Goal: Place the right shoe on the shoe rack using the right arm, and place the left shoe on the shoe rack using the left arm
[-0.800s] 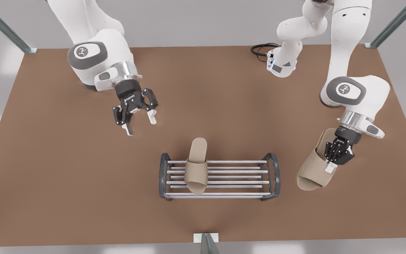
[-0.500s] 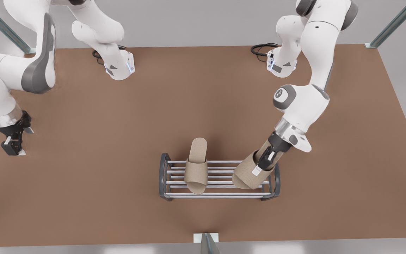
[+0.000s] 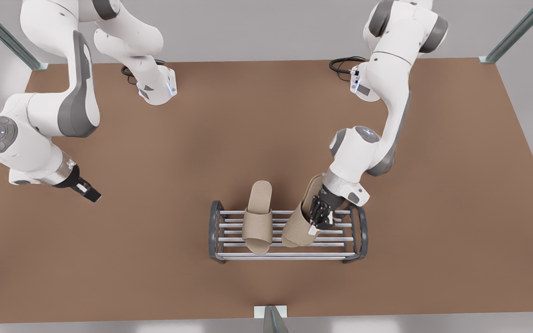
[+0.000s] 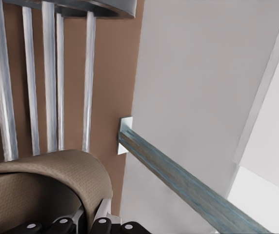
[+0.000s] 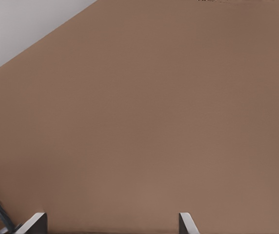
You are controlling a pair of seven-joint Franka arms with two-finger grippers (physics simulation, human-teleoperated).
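The rack [image 3: 288, 234] stands on the worktop [image 3: 164, 240] near its front edge. One shoe [image 3: 258, 217] lies across the bars on the front view's left half. Just beside it, toward the front view's right, the second shoe [image 3: 302, 215] sits tilted over the bars.
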